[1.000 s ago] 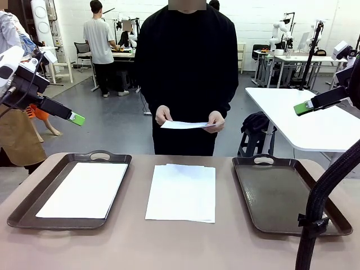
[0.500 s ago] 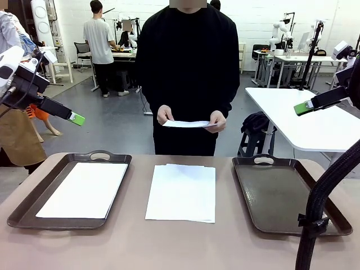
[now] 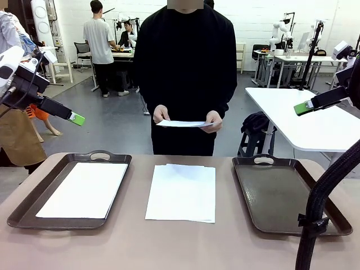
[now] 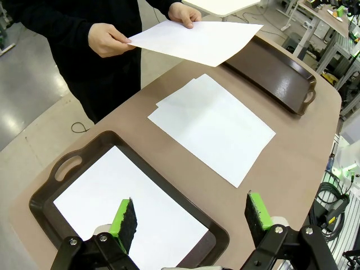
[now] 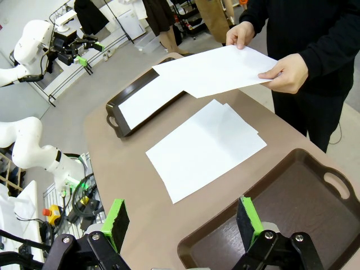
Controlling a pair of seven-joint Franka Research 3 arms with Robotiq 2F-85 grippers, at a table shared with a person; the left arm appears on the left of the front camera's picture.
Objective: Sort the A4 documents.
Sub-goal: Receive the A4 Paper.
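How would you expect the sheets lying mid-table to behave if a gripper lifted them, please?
Probably floppy: the sheets look thin and lie flat on the table. Likely to fan apart, since their edges are offset.

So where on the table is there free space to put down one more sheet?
The right tray is bare inside. The table is bare along its near edge, and in narrow strips between the middle stack and both trays. The left tray is mostly covered by a sheet.
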